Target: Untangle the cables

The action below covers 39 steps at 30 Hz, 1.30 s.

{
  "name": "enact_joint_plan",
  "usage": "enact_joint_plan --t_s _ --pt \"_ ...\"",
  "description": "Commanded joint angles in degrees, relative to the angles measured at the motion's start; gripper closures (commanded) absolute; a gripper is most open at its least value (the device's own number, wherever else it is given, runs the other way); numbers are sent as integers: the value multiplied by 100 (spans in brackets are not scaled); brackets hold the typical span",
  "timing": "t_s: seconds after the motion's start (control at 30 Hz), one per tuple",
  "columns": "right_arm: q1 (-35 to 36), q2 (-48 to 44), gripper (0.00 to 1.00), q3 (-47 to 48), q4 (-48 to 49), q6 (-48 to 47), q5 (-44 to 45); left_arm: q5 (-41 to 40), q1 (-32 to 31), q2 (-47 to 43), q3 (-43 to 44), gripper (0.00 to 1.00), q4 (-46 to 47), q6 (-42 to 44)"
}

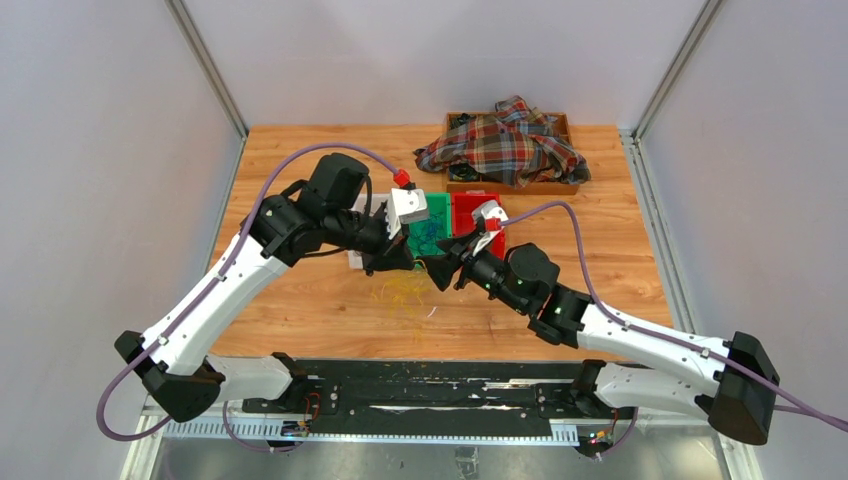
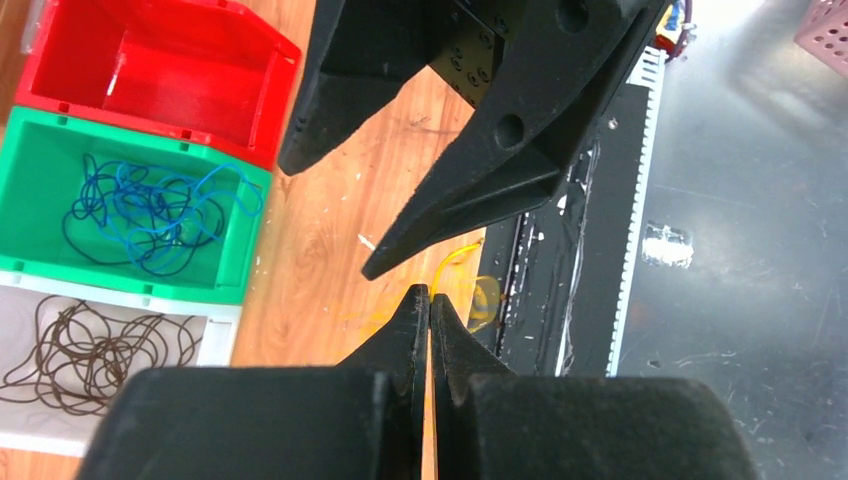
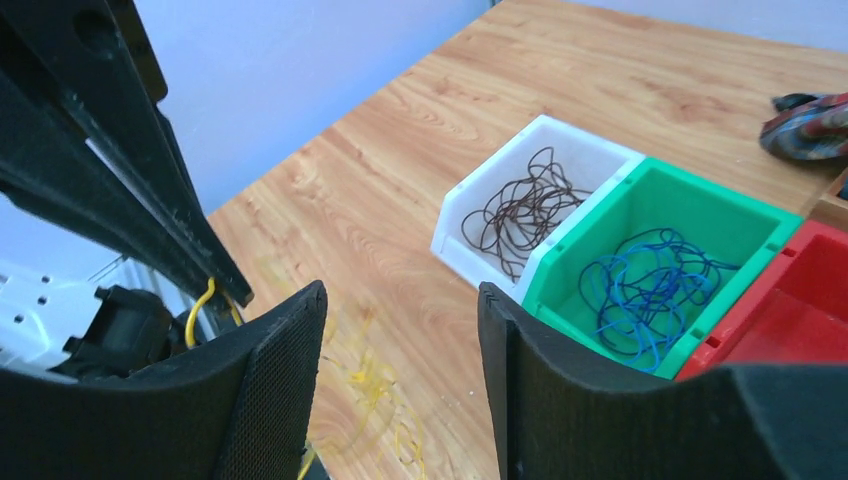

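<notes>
Two colours sorted: brown cables (image 3: pixel 520 215) in white bin (image 3: pixel 540 125), blue cables (image 3: pixel 645 280) in green bin (image 3: pixel 700 195). Yellow cables (image 1: pixel 402 293) hanging from left tool, not yet binned. Left tool (image 2: pixel 428 295) clenched, seemingly on a yellow strand; right tool (image 3: pixel 400 295) released, empty.

Cables (image 3: pixel 640 280) inside two adjacent bins (image 3: pixel 700 200)

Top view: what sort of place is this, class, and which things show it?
Probably a robotics lab test cell: a wooden table enclosed by plain white panels, a left arm and right arm bolted at its near edge, and a white bin and green bin holding colour-sorted cables.
</notes>
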Motion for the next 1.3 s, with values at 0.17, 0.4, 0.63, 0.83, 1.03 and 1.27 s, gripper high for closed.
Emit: enact_joint_plan --t_s 0.17,0.4,0.63,0.83,1.03,1.27 --pt "330 200 45 -51 686 -158 926 267 -52 -111 170 99 60 -52" --pt "335 -653 39 -654 339 13 1367 -258 -58 -180 316 99 68 246" --pt "335 -1451 29 -1177 394 125 948 -684 -86 -103 389 99 68 293" --pt "335 -1168 25 -919 648 33 -291 -837 -121 -23 505 99 68 249" --pt "371 -447 26 -623 1372 -56 -310 -1203 -148 -14 433 99 98 235" --pt "529 -142 30 -301 1451 -352 824 -1312 -156 -140 227 99 85 312"
